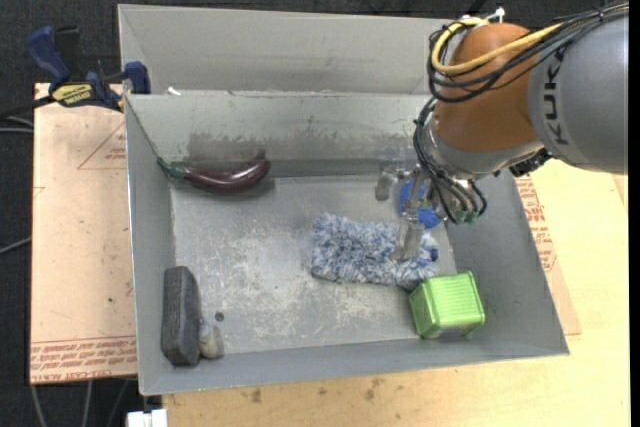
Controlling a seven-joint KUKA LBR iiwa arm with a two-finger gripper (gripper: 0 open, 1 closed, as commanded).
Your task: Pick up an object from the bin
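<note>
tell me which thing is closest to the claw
The blue-white cloth mid-bin: the claw is down at its right end. The green box lies just beyond; the eggplant and grey block are far left.

Bin [250,245]: grey sheet metal, matt, floor scuffed and speckled pale
Aubergine [225,176]: dark purple, smooth, glossy, plastic-looking
Cloth [355,250]: blue and white, soft, nubbly, matt
Box [447,304]: green plastic, ribbed, slight sheen
Block [180,315]: dark grey, matt, rough-grained
Arm's cover [485,90]: orange, smooth, glossy
Arm's shell [590,85]: grey, smooth, satin
</note>
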